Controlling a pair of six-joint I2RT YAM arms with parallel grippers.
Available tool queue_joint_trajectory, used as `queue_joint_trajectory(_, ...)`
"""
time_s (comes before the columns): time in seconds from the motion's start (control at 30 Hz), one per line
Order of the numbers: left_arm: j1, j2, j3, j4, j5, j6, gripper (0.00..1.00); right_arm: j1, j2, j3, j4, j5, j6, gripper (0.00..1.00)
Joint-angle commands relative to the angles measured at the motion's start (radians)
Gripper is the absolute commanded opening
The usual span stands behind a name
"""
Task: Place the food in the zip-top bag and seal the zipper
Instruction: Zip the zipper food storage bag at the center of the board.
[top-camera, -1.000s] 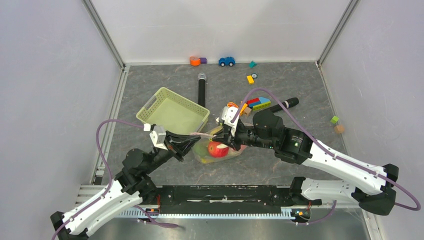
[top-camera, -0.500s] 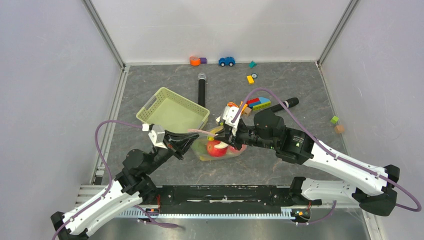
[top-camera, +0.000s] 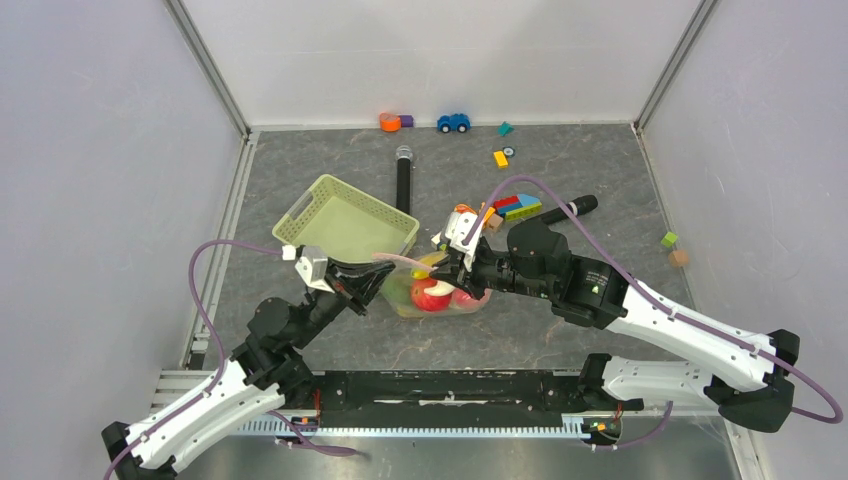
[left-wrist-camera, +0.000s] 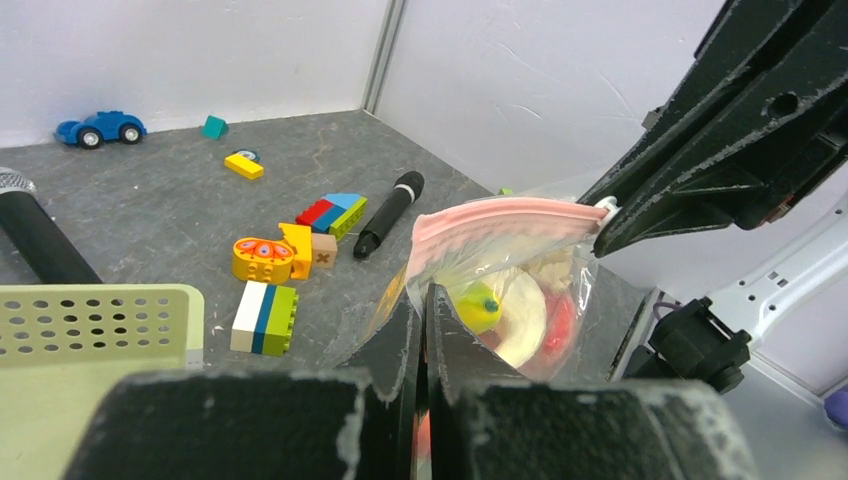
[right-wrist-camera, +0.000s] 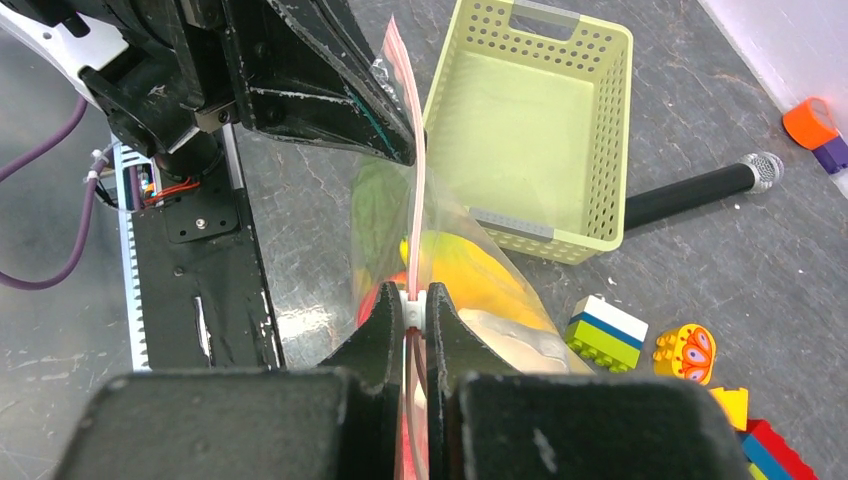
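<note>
Bag (left-wrist-camera: 470, 262) of clear film, thin pink zipper (left-wrist-camera: 500, 220), perforated basket (right-wrist-camera: 600, 130)

Lighting bright, even, from overhead; shadows on the desk (top-camera: 580, 165) soft and faint. Wrist views: left tool (left-wrist-camera: 425, 297) and right tool (right-wrist-camera: 414, 300) blurred in near foreground.

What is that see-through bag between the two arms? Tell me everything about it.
It is a clear, soft plastic bag with a pink zipper strip along its top edge. The left gripper pinches one end of it, the right gripper the zipper's white slider, holding it stretched. Toy food shows inside, red and yellow.
</note>
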Motion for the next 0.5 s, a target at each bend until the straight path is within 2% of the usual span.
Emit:
queue_joint_trajectory(0.0,0.013,0.013,0.002,-0.023,-0.198,-0.02,0.02,-0.004,-0.062,0.019,0.002,0.027,-0.016,0.0)
queue_joint_trajectory(0.1,0.013,0.019,0.006,-0.016,-0.166,-0.021,0.02,-0.004,-0.063,0.012,0.001,0.019,-0.012,0.0)
queue_joint_trajectory(0.47,0.013,0.052,0.009,-0.022,-0.242,-0.047,0.02,-0.004,-0.077,-0.009,0.0,0.049,-0.016,0.0)
